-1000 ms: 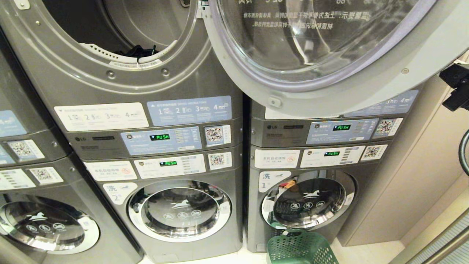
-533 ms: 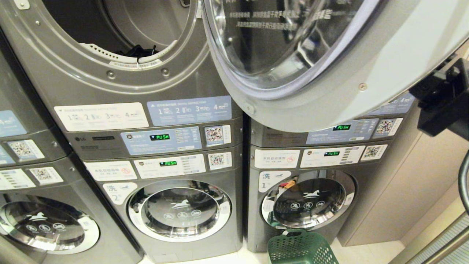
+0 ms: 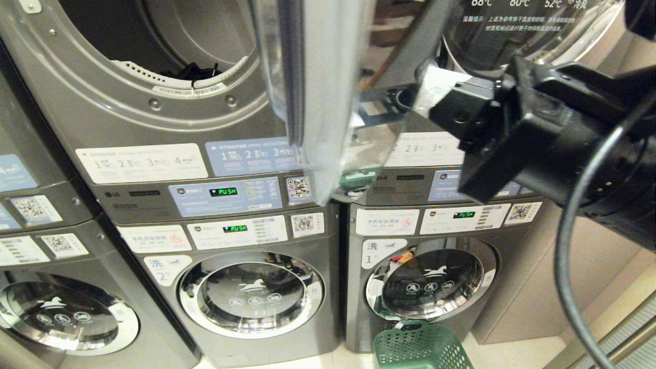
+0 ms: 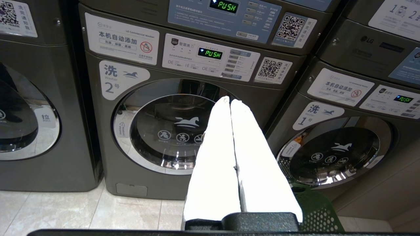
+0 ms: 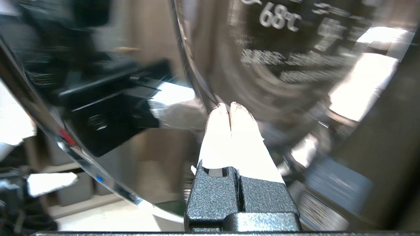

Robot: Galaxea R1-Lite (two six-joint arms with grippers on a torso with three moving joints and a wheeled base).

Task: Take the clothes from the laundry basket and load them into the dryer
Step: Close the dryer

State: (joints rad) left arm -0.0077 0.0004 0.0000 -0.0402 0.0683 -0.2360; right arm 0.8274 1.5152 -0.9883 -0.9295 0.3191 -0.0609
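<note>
The dryer [image 3: 154, 102] at upper left stands with its round opening uncovered, and dark clothes [image 3: 193, 72] lie at the drum's front lip. Its glass door [image 3: 318, 102] is seen almost edge-on, halfway swung. My right gripper [image 3: 434, 86] is shut, with its white fingertips against the door's outer side; in the right wrist view the gripper [image 5: 228, 105] touches the door glass [image 5: 279, 65]. The green laundry basket [image 3: 417, 348] sits on the floor below; no clothes show in its visible part. My left gripper [image 4: 229, 101] hangs shut and empty low in front of washer 2, with the basket [image 4: 316, 213] beside it.
Stacked grey machines fill the wall: washer 2 [image 3: 251, 292], washer 1 [image 3: 430, 282] and another stack [image 3: 51, 307] at far left. A beige cabinet side [image 3: 574, 266] stands to the right. A black cable [image 3: 569, 266] loops down from my right arm.
The dryer door has swung from wide open on the right to edge-on near the opening. My right arm has come in from the right edge behind the door.
</note>
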